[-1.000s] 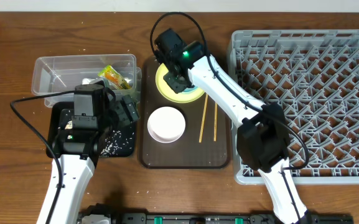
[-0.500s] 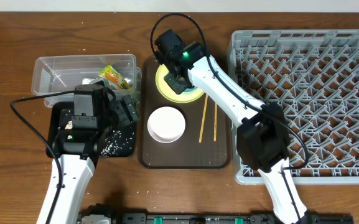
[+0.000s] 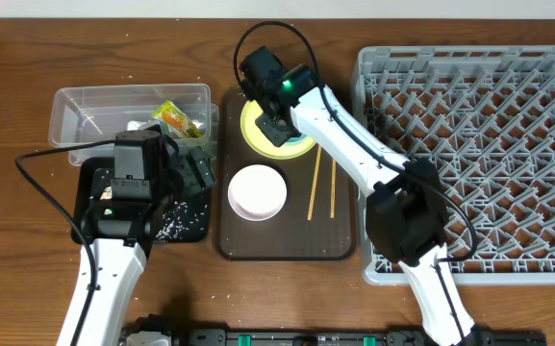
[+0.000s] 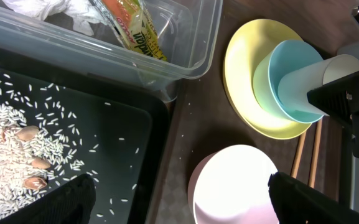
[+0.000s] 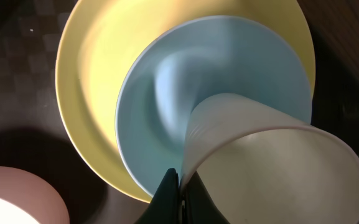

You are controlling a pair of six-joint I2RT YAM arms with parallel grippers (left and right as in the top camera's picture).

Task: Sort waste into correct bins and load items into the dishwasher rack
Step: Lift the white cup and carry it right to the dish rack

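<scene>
**Cup pinched at the rim on top of the stacked dishes**

The dishwasher rack [image 3: 469, 154] is seen at the right of the table, with no dishes in it, just beside the brown serving tray [image 3: 287, 245]. At the left, the clear tub [image 3: 85, 111] is set behind the black tub [image 4: 129, 143].

At the tray's far end the yellow plate [image 5: 86, 74] lies flat. The light blue bowl [image 5: 160, 93] is nested in it, and the small white cup [image 5: 266, 168] is stood in the bowl, mouth upward and axis roughly upright. The whitish bowl [image 3: 257, 191] is placed mouth up near the tray's middle.

The right gripper [image 5: 178, 180] is pressed together on the cup's thin wall at the rim, apparently with one finger inside and one outside. The cup is judged light, stiff and smooth. A rim pinch should be enough, though it could swing or slip if lifted quickly. The plate and bowls are judged rigid and slick, and are best taken by the rim.

The left gripper [image 4: 191, 202] is spread wide and holds nothing, near the black tub's inner edge.

The chopsticks [image 3: 311, 187] are laid side by side on the tray, their long axes running along its length. They are thin and light, so they are best gripped at mid-length.

The snack wrapper [image 4: 132, 28] and white scrap [image 4: 48, 7] are seen in the clear tub. The rice grains [image 4: 17, 124] are scattered in the black one.
</scene>
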